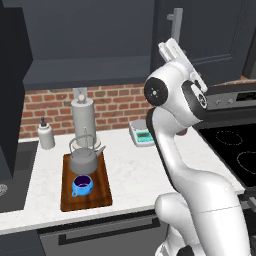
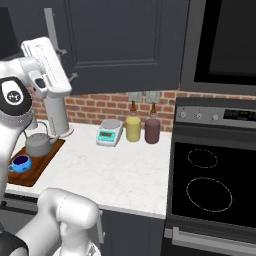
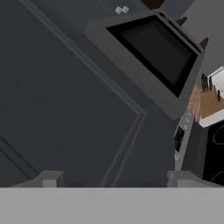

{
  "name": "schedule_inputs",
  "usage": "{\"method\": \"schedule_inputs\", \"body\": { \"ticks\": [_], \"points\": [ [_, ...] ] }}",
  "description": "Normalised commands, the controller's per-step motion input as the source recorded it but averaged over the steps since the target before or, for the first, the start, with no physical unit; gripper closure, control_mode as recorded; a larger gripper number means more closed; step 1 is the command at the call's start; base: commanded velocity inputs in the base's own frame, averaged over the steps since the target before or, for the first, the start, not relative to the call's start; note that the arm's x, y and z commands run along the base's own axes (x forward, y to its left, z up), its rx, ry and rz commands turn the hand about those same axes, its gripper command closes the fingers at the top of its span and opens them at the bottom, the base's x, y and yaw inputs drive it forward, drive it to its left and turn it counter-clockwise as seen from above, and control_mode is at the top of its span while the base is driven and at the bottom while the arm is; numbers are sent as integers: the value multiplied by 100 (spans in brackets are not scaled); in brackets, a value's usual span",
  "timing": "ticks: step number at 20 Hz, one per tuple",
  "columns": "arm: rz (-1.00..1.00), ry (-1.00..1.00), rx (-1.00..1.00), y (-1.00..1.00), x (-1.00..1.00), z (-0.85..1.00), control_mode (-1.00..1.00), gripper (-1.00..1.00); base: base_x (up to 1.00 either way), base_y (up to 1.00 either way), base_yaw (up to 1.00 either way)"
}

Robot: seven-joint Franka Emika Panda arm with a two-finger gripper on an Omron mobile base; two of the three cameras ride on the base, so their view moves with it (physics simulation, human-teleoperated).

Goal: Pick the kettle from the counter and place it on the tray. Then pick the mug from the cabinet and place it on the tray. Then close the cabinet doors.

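The grey kettle (image 1: 84, 159) (image 2: 38, 144) stands at the back of the brown tray (image 1: 102, 192) (image 2: 34, 176) on the white counter (image 1: 135, 170). The blue mug (image 1: 81, 186) (image 2: 20, 163) sits on the tray just in front of it. My gripper (image 3: 116, 179) (image 1: 170, 48) is raised in front of the upper cabinet, open, with nothing between its fingertips (image 3: 48, 179). It faces a panelled cabinet door (image 3: 65, 109) (image 2: 125, 40) close up, next to the door's silver bar handle (image 1: 176, 25) (image 2: 50, 30). The cabinet's dark inside (image 1: 90, 40) shows left of that handle. A dark panel (image 1: 12, 85) at the far left looks like the other door swung open.
A paper-towel roll (image 1: 83, 117) and a white soap bottle (image 1: 46, 135) stand behind the tray. A small scale (image 1: 141, 132) (image 2: 110, 132), a yellow jar (image 2: 133, 128) and a dark jar (image 2: 152, 130) sit by the brick wall. The stove (image 2: 210, 180) is on the right, a sink (image 1: 10, 190) on the left.
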Motion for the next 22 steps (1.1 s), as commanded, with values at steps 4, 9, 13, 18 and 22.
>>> {"method": "schedule_inputs", "body": {
  "ticks": [4, 9, 13, 18, 22],
  "points": [
    [11, 0, 0, 1, 82, -18, -100, -100, 0, 0, 0],
    [10, 0, 0, 0, 75, -27, -100, -100, 0, 0, 0],
    [9, 0, 0, 0, 68, -30, -100, -100, 0, 0, 0],
    [11, 0, 0, 0, 60, -29, -100, -100, 0, 0, 0],
    [9, 0, 0, 0, 51, -14, -100, -100, 0, 0, 0]
  ]
}}
